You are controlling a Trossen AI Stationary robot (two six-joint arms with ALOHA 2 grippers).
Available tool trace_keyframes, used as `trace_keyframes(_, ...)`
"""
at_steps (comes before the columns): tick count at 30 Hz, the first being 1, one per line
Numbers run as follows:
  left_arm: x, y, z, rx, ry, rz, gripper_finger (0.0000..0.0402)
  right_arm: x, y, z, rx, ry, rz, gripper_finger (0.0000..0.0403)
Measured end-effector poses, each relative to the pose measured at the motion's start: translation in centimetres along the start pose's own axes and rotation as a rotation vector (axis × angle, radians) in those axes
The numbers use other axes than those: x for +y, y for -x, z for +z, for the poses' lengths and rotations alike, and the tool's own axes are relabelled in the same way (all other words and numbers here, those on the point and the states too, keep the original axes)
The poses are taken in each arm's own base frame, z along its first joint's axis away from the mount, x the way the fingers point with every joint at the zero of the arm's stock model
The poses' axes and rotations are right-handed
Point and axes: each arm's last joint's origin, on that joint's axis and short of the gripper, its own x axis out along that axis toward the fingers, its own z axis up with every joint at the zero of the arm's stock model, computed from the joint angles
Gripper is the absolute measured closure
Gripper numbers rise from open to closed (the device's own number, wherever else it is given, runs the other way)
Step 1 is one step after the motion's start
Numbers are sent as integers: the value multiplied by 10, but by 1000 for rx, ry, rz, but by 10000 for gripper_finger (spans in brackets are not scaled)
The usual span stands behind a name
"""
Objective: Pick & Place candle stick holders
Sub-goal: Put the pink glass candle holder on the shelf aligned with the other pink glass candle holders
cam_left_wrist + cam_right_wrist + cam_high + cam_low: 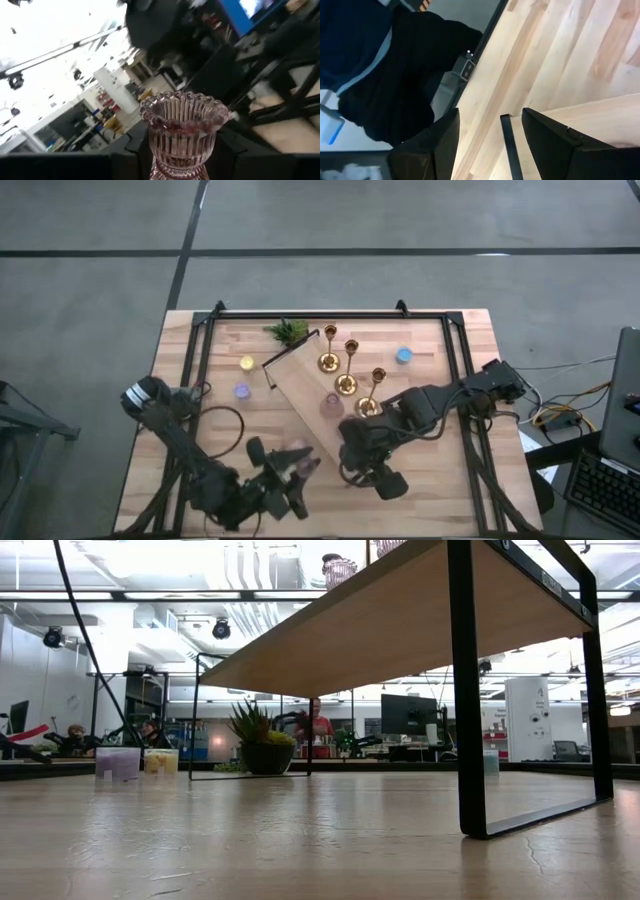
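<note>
Open-plan office lab: monitors (408, 714), desks, and strip ceiling lights (60, 596).

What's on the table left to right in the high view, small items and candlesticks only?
Yellow tealight → green plant sprig → first gold candlestick → second gold candlestick → third gold candlestick → blue tealight.
</note>
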Motion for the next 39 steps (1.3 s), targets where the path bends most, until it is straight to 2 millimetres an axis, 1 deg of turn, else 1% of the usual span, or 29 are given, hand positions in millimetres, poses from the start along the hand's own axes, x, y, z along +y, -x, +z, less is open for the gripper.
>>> trace_keyframes(4, 14, -12, -17, 50, 11, 45, 267, 8, 5, -2, -15, 24, -26, 205)
trace_keyframes(7, 31, -18, -30, 55, 69, 67, 267, 15, 8, -4, -19, 36, -18, 212)
trace_keyframes(9, 41, -21, -41, 28, 103, 61, 267, 20, 9, -4, -21, 42, -13, 215)
trace_keyframes(12, 58, -26, -63, 0, 203, 58, 267, 25, 8, -5, -23, 53, -25, 219)
trace_keyframes(16, 82, -32, -97, 17, 334, 104, 267, 31, 6, -6, -18, 66, -19, 221)
trace_keyframes(18, 89, -35, -116, 24, 356, 120, 266, 33, 5, -7, -17, 71, -17, 220)
trace_keyframes(20, 95, -40, -133, -3, 389, 99, 266, 35, 5, -7, -16, 75, -22, 221)
trace_keyframes(23, 102, -51, -155, -54, 450, 54, 266, 35, 5, -7, -21, 77, -38, 223)
trace_keyframes(27, 105, -66, -186, 8, 481, 103, 266, 35, 5, -7, -21, 72, -40, 225)
trace_keyframes(29, 106, -73, -197, 16, 489, 92, 266, 35, 5, -7, -22, 73, -41, 225)
trace_keyframes(33, 103, -83, -210, 30, 522, 1, 266, 35, 4, -7, -20, 72, -41, 223)
trace_keyframes(39, 98, -96, -223, 79, 522, 14, 266, 34, 4, -7, -19, 73, -43, 223)
